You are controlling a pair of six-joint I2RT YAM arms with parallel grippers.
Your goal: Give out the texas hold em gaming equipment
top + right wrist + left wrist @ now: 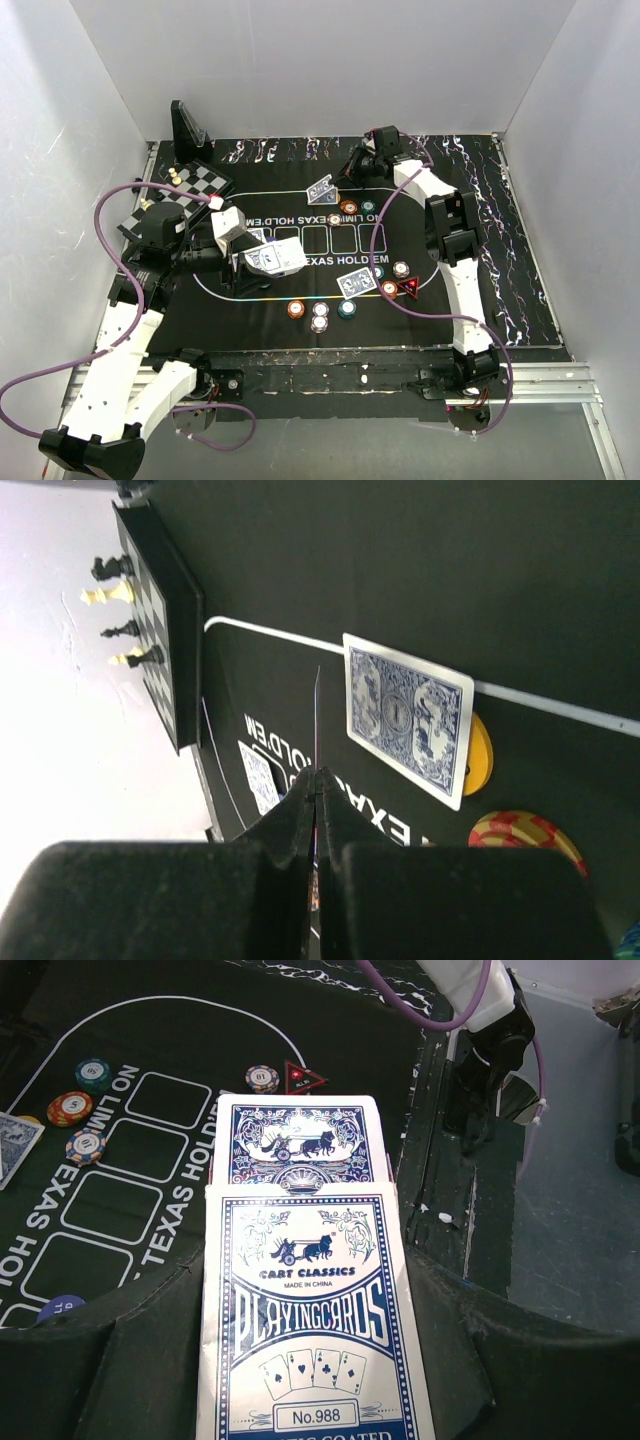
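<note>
Glossy paper card box, matt cloth mat, smooth plastic chips

Hold'em kit, part laid on black mat.
Blue-and-white card box, cards protruding from its open end, raised above the mat's left end. A face-down card at the mat's far edge overlaps the yellow disc; a pinched card stands edge-on above there. A third card lies face down toward the near edge among chips and the red triangle.
</note>
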